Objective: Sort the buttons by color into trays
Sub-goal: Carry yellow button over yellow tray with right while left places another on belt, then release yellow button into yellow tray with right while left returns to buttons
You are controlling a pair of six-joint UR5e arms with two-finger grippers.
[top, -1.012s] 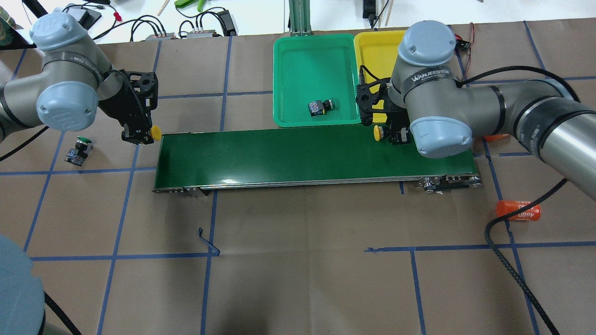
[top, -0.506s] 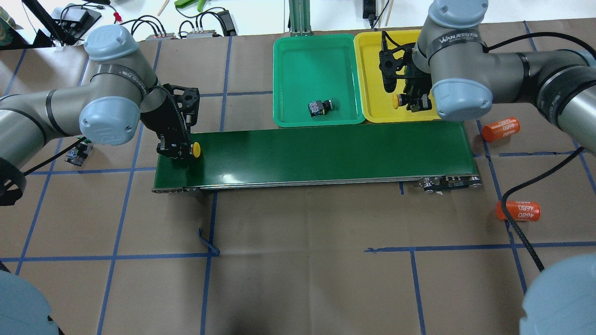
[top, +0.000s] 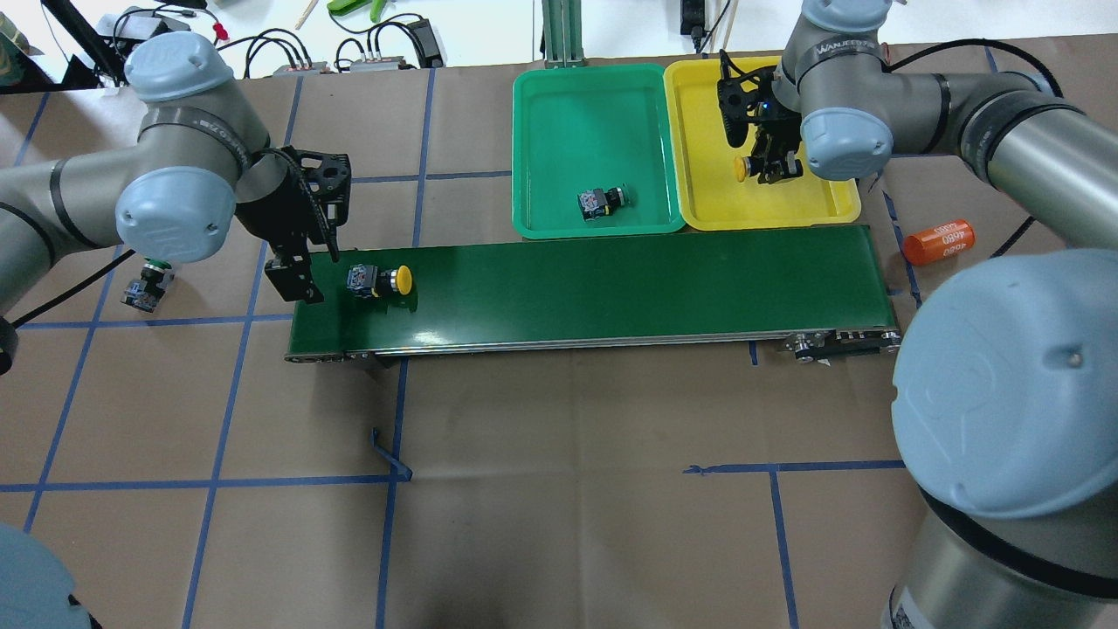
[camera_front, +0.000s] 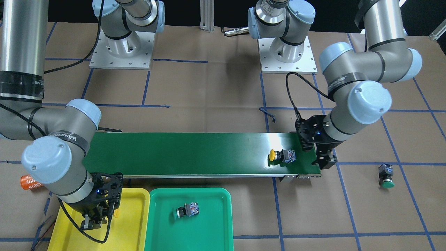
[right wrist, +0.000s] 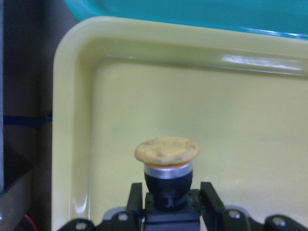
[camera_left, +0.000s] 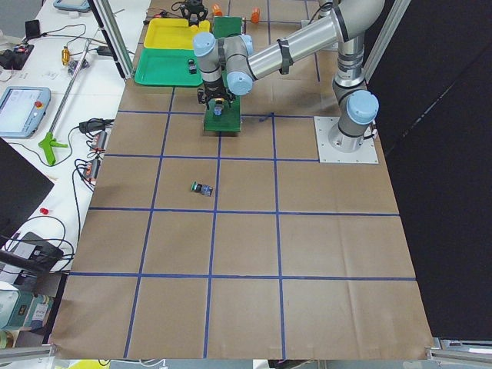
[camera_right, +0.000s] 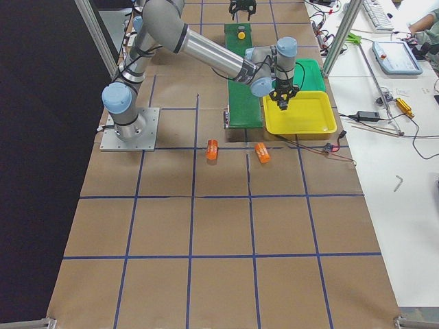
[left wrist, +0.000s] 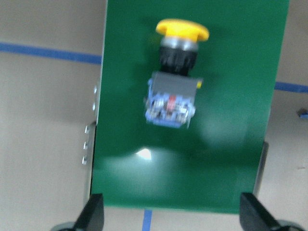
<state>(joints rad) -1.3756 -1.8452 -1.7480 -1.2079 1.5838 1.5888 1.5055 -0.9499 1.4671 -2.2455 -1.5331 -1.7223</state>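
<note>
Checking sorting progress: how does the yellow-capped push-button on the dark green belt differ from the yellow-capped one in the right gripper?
The belt button lies free on its side on the dark green belt, apart from the open left gripper; the held button is clamped by its black body in the right gripper. The belt button is in no tray; the held button is over the yellow plastic tray. Both have yellow caps.

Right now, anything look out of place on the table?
A green button lies on the paper past the belt's left end, outside the green tray. Blue tape near the belt looks peeled up. Nothing looks spilled or damaged.
</note>
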